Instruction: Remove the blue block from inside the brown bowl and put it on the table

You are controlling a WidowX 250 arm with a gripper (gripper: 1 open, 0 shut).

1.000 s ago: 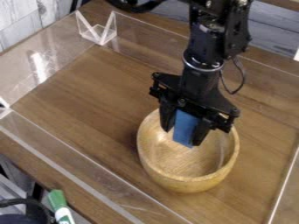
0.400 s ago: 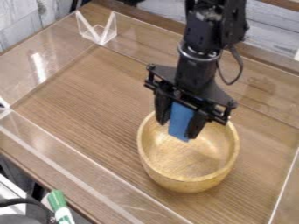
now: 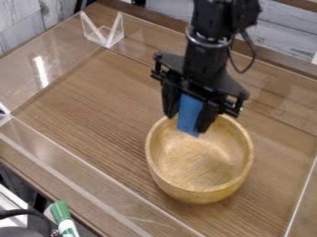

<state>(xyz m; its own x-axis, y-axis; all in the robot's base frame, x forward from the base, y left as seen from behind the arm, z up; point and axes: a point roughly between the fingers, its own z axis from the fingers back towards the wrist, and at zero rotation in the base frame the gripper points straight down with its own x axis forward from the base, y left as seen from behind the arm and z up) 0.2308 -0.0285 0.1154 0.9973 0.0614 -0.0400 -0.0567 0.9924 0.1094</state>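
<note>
**A:** What do we see in the one container here?

**B:** We see a single brown bowl (image 3: 199, 166) standing on the table (image 3: 99, 102), toward its near right corner. Its hollow shows only bare wood grain; we find nothing resting on its floor.

**A:** Then where do we place the blue block (image 3: 191, 118)?

**B:** We place it in the air, above the far part of the bowl's rim. The gripper (image 3: 194, 115) points downward, with its black fingers (image 3: 172, 102) closed against the two sides of the block. The block hangs upright between them, its lower end clear of the bowl's inside.

**A:** How many of each thing do we count?

**B:** We count one bowl, one block, one arm with one gripper. Along the table's edges we see low clear walls (image 3: 56, 162). Near the far left corner stands one small clear angled piece (image 3: 102, 28). Off the near left edge, outside the wall, we note one green-and-white object (image 3: 59, 220), only partly in view; we cannot tell what it is.
</note>
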